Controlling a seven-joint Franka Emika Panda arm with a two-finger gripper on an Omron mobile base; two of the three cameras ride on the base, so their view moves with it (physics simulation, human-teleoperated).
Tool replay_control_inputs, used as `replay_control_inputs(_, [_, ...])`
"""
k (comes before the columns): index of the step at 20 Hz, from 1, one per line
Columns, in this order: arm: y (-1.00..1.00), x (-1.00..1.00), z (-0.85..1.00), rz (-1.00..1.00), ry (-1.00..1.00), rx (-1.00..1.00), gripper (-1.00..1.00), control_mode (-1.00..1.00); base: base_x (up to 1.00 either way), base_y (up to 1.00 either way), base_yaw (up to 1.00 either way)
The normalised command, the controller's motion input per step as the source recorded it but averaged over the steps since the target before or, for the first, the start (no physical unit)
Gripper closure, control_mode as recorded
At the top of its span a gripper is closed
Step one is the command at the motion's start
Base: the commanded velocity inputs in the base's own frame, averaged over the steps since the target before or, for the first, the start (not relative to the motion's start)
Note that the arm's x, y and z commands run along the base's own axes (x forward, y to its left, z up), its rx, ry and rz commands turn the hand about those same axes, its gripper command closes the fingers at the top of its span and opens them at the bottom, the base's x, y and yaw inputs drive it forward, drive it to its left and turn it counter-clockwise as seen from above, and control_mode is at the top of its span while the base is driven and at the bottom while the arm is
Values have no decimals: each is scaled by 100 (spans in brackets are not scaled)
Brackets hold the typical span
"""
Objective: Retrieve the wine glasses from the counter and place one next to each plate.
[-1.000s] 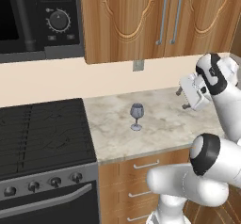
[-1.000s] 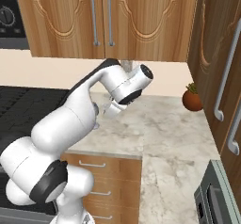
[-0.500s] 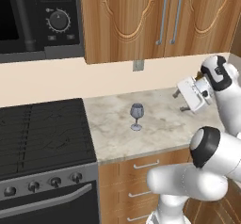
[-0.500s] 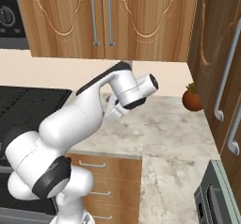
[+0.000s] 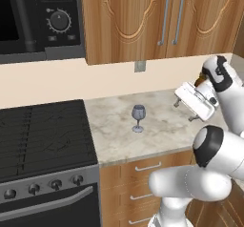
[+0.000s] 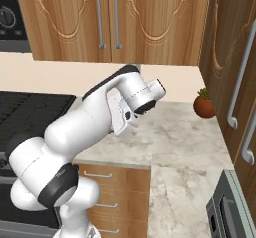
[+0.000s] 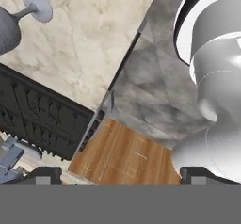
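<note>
Your small translucent grey-blue stemmed wine glass stands upright, alone on the beige veined marble counter beside the black stove. It looks light, slippery and fragile; grip the bowl gently. Your two-finger gripper is spread wide, holding nothing.

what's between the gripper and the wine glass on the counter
Only bare marble counter lies between the wine glass and the gripper, as the left base view shows.
</note>
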Motion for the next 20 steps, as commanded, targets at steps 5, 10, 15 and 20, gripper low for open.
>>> replay_control_inputs(5, [0, -2, 0, -12, 0, 23, -100, -100, 0, 0, 0])
replay_control_inputs(10, [0, -23, 0, -27, -3, 21, -100, -100, 0, 0, 0])
replay_control_inputs(15, [1, -14, 0, -24, -5, 16, -100, -100, 0, 0, 0])
replay_control_inputs(20, [1, 0, 0, -9, 0, 11, -100, -100, 0, 0, 0])
